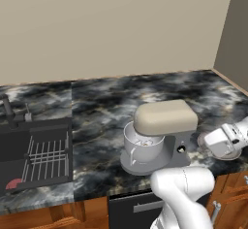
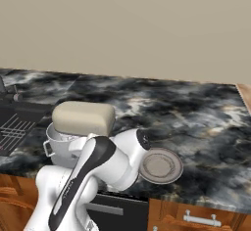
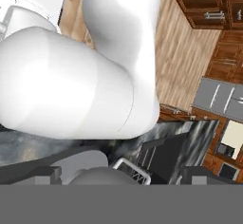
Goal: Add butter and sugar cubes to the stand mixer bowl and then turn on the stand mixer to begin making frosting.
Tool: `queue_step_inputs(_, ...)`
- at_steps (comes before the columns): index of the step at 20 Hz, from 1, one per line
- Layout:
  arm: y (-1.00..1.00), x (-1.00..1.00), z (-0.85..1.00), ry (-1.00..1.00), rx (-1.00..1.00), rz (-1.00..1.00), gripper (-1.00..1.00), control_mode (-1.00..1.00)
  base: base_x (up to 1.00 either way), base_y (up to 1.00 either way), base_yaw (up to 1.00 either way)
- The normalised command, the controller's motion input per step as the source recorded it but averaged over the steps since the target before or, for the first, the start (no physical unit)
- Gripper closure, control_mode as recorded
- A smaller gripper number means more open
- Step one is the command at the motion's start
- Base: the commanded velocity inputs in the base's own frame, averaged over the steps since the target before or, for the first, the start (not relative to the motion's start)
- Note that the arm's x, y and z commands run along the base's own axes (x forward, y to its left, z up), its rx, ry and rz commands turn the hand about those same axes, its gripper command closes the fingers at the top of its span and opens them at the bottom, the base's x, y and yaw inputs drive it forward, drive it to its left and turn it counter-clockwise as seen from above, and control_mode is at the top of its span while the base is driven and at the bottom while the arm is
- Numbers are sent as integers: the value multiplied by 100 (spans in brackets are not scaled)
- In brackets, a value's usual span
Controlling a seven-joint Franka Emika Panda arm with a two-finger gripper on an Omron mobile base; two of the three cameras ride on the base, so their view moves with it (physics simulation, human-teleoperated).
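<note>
We have the beige-headed stand mixer (image 1: pixel 162 131) with its dark grey base sitting on the black marbled counter (image 1: pixel 101 102), and the light grey metal bowl with a side handle (image 1: pixel 141 148) is seated under the head. Something pale lies inside the bowl, though we cannot tell whether that is the whisk, butter or sugar. To the mixer's right sits a flat round grey plate (image 2: pixel 161 165), and it looks bare from here. Off to the left there is a dark sink with a wire rack (image 1: pixel 46 157). In the hand view we see the gripper (image 3: pixel 118 179) low in the picture, jaws spread wide, holding nothing. We judge the loading is probably done or nearly so, and the small round knob (image 1: pixel 181 149) is the step left.
</note>
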Motion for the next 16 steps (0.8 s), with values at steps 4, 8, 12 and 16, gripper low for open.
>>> queue_step_inputs(4,16,14,-16,0,1,-10,-100,-100,0,0,0)
queue_step_inputs(8,5,16,-26,0,0,-10,-100,-100,0,0,0)
queue_step_inputs(12,0,14,-35,0,0,-11,-100,-100,0,0,0)
queue_step_inputs(16,1,13,-17,0,0,-12,-100,-100,0,0,0)
